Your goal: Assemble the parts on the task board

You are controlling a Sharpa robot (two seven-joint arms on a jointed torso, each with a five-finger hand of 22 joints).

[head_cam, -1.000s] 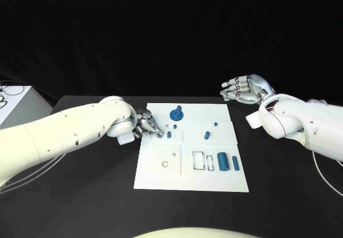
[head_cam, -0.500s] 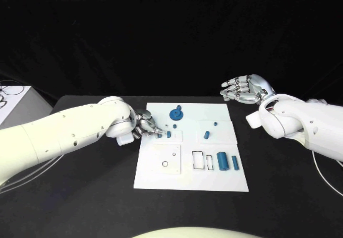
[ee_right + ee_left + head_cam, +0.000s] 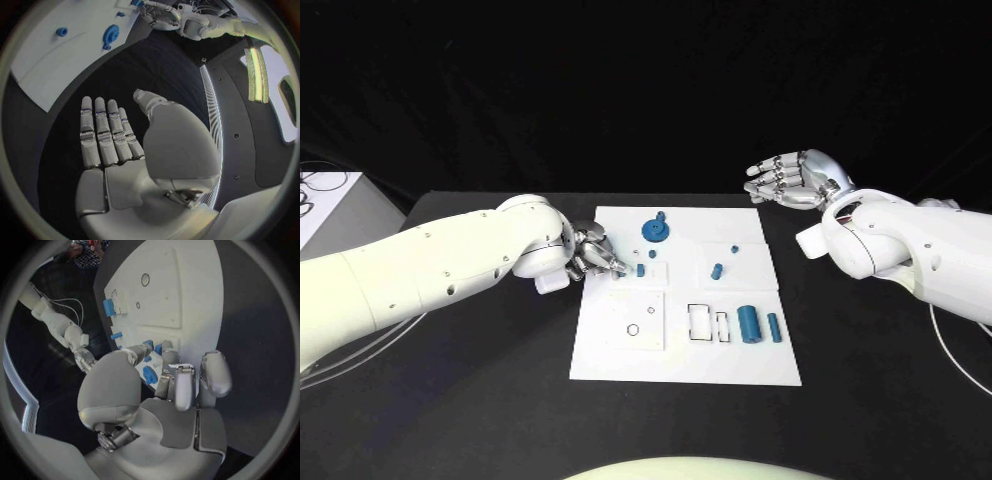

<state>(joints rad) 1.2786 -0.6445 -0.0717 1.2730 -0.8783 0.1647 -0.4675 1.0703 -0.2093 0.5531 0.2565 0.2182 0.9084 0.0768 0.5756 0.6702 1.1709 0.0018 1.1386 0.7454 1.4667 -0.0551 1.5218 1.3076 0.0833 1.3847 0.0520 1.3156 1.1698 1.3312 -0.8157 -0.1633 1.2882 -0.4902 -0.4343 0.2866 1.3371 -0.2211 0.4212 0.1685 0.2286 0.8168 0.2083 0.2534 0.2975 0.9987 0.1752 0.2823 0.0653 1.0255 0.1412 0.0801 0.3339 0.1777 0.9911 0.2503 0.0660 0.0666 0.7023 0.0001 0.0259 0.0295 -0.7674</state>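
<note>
You find no readable text, label, brand, number or sign anywhere here: the task board carries only outlined shapes, no letters or figures you could read.

Matt white task board, glossy metallic robot hand.

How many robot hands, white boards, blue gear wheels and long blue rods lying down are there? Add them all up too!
robot hands: 2, the left robot hand and the right robot hand
white board: 1
blue gear wheel: 1
long blue rods: 2
total: 6
</note>
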